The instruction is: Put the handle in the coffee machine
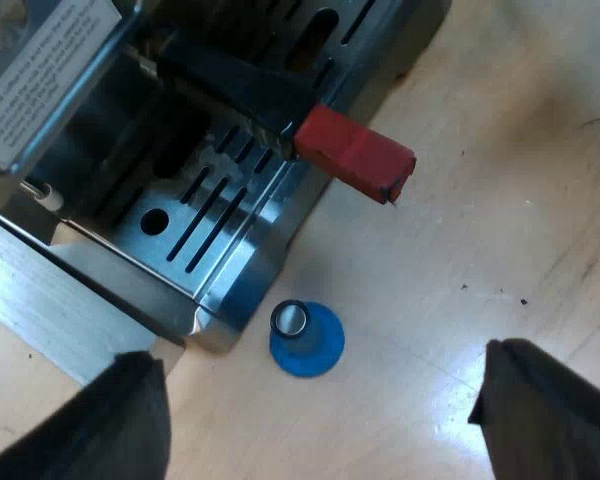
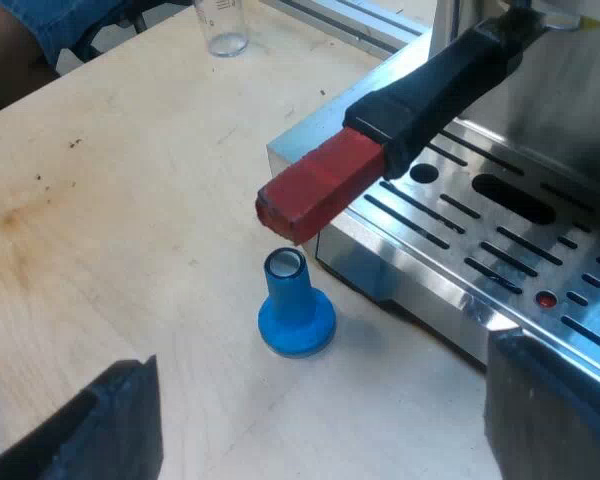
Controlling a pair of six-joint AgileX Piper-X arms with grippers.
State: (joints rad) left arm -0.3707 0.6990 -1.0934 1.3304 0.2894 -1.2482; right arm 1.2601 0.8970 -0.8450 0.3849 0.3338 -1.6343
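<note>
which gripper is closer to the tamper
Left, though barely. The left gripper points down over the tamper, which is centred below its open jaws. The right gripper, also open, slants toward it, the tamper just ahead of it.

Blk jaws, matte, chunky, blunt-edged

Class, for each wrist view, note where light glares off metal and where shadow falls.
Left wrist view: glare streaks the drip tray's front rim, shadow lies under the handle. Right wrist view: the tamper's metal top gleams, soft shadow beside its base.
</note>
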